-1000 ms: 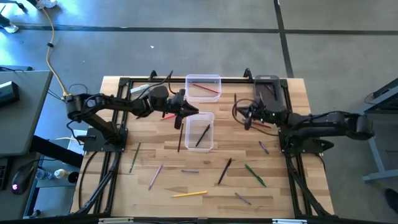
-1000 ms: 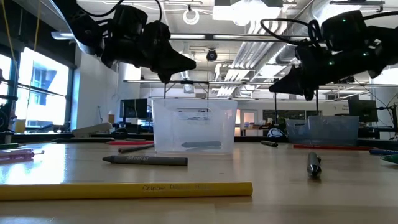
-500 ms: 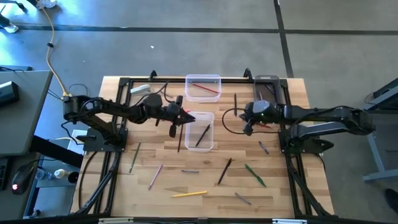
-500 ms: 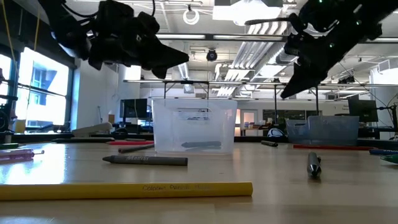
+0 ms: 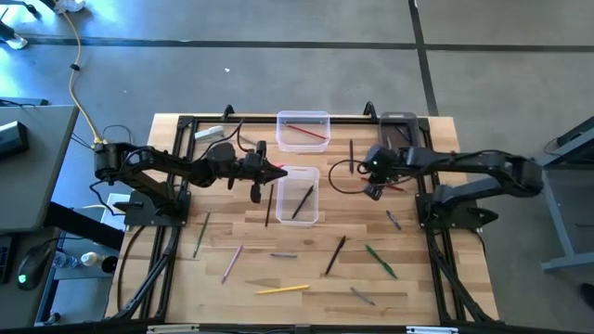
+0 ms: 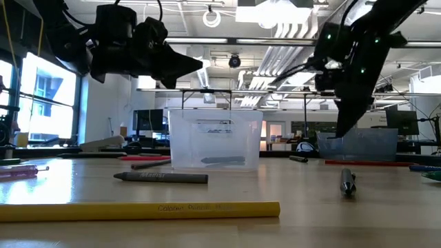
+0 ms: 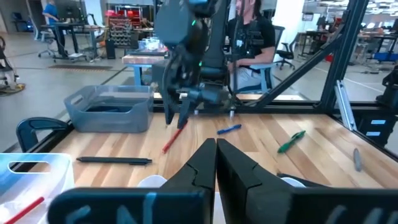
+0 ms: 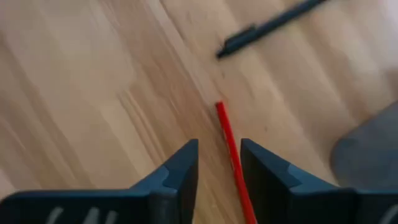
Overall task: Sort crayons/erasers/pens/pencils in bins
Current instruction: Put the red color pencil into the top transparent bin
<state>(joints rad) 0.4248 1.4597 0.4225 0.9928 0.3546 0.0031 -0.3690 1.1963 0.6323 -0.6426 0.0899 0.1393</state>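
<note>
Parted fingers (image 8: 180, 171) of right gripper (image 8: 217, 163) straddle red pencil (image 8: 231, 155), left gripper (image 7: 216, 155) pinched shut, empty

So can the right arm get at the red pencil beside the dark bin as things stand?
Probably yes: the right gripper hovers over the red pencil, fingers open astride it, bare wood around.

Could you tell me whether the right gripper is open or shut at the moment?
Open: the right gripper shows a gap between its fingers, above a red pencil.

two arms, bins (image 5: 303, 131), scattered pencils (image 5: 281, 289)
</note>
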